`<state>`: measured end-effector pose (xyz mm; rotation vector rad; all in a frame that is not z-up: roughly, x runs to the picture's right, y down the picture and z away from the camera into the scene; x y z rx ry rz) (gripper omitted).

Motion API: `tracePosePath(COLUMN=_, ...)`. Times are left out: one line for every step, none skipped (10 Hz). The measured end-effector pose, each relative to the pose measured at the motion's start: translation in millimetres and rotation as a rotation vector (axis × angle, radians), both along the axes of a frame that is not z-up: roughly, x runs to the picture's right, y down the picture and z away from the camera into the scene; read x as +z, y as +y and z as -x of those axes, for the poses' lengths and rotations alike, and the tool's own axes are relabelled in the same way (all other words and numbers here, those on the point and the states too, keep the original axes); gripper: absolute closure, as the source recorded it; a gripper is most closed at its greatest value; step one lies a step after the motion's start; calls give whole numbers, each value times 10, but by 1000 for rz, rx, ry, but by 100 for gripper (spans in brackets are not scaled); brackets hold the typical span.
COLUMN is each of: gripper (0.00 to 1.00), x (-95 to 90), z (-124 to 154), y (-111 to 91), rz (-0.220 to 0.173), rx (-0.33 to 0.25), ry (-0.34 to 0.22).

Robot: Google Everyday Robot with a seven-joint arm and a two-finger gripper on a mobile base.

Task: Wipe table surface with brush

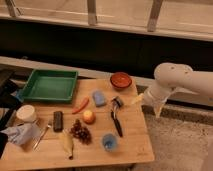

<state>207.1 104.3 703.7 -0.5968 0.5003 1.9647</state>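
Bench of light tan wooden planks fills the near left of the camera view, crowded with small things. A slim dish brush with a long black handle lies flat on the right half. Its handle runs near to far, and its dark head at the far end sits just beside a blue rectangular sponge on its left. Farther back, by the far right corner, sits a round red bowl. A small blue cup stands near the handle's near end.

A green rectangular tray takes the far left corner. Between tray and sponge lies a red chilli pepper, and nearer are a round orange fruit, a dark bunch of grapes and a yellow banana. Left of these are a short black rectangular block, a thin metal utensil — fork or spoon, hard to say — a white round container and a crumpled pale blue cloth.

A white robot arm reaches in from the right. Its pale hand hangs at the bench's right edge — near the brush head, not touching it, with fingers spread apart and nothing between them.
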Motion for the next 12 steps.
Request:
tracePosePath(gripper=20, x=2, z=-3, y=16, rz=-3, rx=-16, ry=3)
tracePosePath(gripper=20, x=43, z=72, y=24, rz=-8, rx=-46, ry=6)
tracePosePath(gripper=20, x=81, z=160, y=15, rz=-12, rx=-61, ry=1)
tracePosePath(gripper=20, x=156, z=307, y=17, rz=-18, rx=-81, ry=-13)
tracePosePath(gripper=20, x=238, z=440, y=30, rz=-21, rx=-102, ry=-30)
tracePosePath(gripper=20, x=332, z=585, y=44, rz=-18, rx=-120, ry=-52)
tracePosePath(gripper=20, x=402, z=716, y=36, rz=-17, rx=-131, ry=-73)
tracePosePath(gripper=20, x=486, z=872, y=27, rz=-16, rx=-147, ry=-104)
tracePosePath(gripper=20, x=570, z=987, y=31, rz=-11, rx=-154, ry=-134)
tracePosePath(gripper=20, x=667, z=1106, y=33, rz=-7, rx=-155, ry=-171)
tracePosePath(gripper=20, x=757, z=1203, y=47, rz=1, rx=-154, ry=-199)
tracePosePath(gripper=20, x=830, z=1310, y=63, rz=11, rx=-157, ry=-222)
